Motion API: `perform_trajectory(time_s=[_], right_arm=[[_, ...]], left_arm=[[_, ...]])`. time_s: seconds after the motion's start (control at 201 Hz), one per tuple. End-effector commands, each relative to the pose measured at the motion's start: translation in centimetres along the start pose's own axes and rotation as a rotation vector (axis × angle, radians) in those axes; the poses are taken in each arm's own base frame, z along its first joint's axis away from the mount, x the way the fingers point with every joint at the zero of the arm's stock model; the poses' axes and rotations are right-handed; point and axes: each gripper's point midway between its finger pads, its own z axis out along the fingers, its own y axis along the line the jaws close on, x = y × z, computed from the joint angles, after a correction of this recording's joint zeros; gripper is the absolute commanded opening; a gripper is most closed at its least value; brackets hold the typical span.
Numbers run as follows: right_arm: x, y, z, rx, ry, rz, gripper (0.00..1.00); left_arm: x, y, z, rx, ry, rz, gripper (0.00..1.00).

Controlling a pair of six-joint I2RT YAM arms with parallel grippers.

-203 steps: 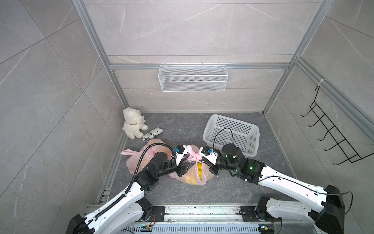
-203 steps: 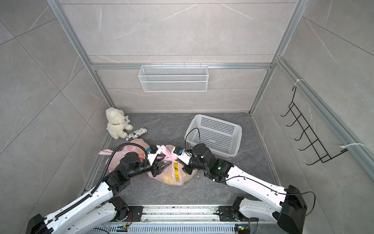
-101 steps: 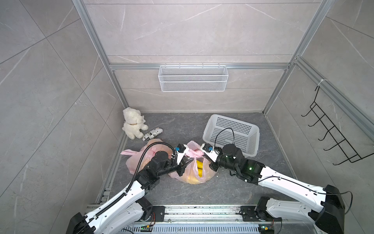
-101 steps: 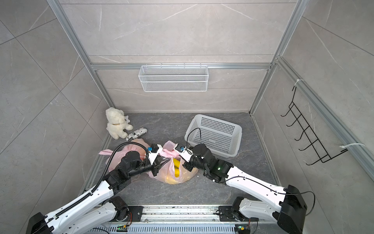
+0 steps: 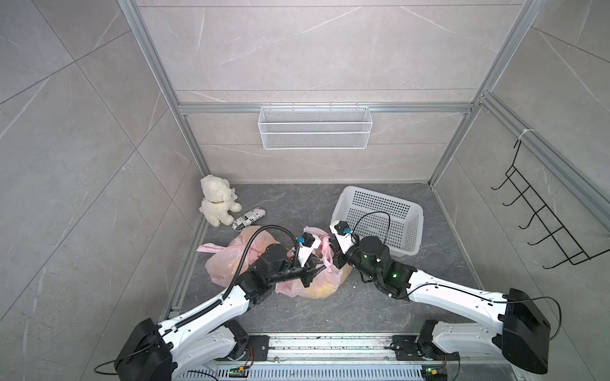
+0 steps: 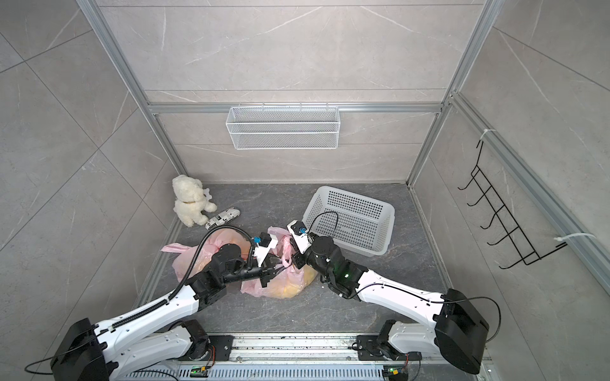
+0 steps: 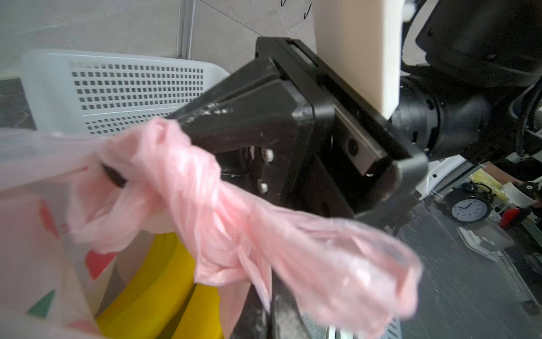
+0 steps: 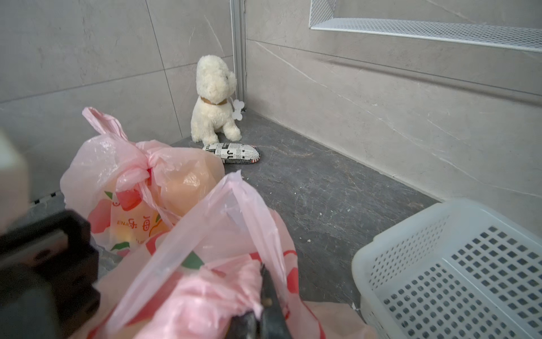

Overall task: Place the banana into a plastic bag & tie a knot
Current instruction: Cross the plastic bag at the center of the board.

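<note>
Plainly, the bagging step is done. In both top views the banana [image 5: 321, 287] is seen as a yellow mass inside the plastic bag [image 5: 290, 287], which lies on the floor [image 5: 330, 316] between the arms, near the basket [image 5: 379, 211]. The left gripper [image 5: 313, 271] and right gripper [image 5: 334, 255] are brought together at the bag's gathered neck. A second, tied bag [image 5: 224, 264] lies just beside it.

From the left wrist, the handles [image 7: 202, 190] are shown wound around each other in one wrap, with the banana [image 7: 164, 281] beneath. The right gripper [image 7: 176, 120] is clenched where a strand enters it. The left fingers [image 7: 281, 311] are closed too, and pink film runs into them, so a grip on the bag is judged likely.

From the right wrist, film is seen pinched between the right fingers [image 8: 265, 308]. The letters "ENJO" can be read on the tied bag [image 8: 132, 190], and a bold "JU" on the newsprint-patterned pouch [image 8: 234, 152]. No words are legible on the plastic bag's fruit print.

The knot is judged begun but loose; the strands remain to be drawn tight.
</note>
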Motion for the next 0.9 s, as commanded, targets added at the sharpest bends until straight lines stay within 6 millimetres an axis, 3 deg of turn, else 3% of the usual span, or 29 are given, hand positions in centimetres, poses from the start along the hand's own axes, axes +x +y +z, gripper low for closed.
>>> perform_trajectory(time_s=[0.0,0.139,0.234,0.423,0.548,0.727,0.896], right_arm=[[-3.5,0.9,-0.1,-0.058,-0.145,0.136,0.0],[-3.3,1.0,0.1,-0.11,-0.154,0.219,0.0],[-2.7,0.9,0.2,-0.126,-0.156,0.249,0.0],[-1.6,1.2,0.7,-0.154,-0.136,0.261,0.0],[-1.6,1.3,0.9,-0.159,-0.138,0.26,0.0],[-1.9,1.5,1.0,-0.172,-0.141,0.253,0.0],[-2.1,1.5,0.9,-0.173,-0.142,0.241,0.0]], left_arm=[[-3.7,-1.8,0.6,0.075,-0.114,0.027,0.03],[-4.5,-1.5,0.4,0.054,-0.159,0.019,0.13],[-4.2,-0.8,-0.2,-0.002,-0.158,-0.001,0.29],[-3.2,0.9,-3.9,-0.198,-0.158,-0.007,0.53],[-3.2,0.9,-6.6,-0.274,-0.165,0.005,0.56],[-5.7,0.2,-10.2,-0.345,-0.267,0.046,0.65],[-8.6,3.2,-13.0,-0.605,-0.305,0.089,0.63]])
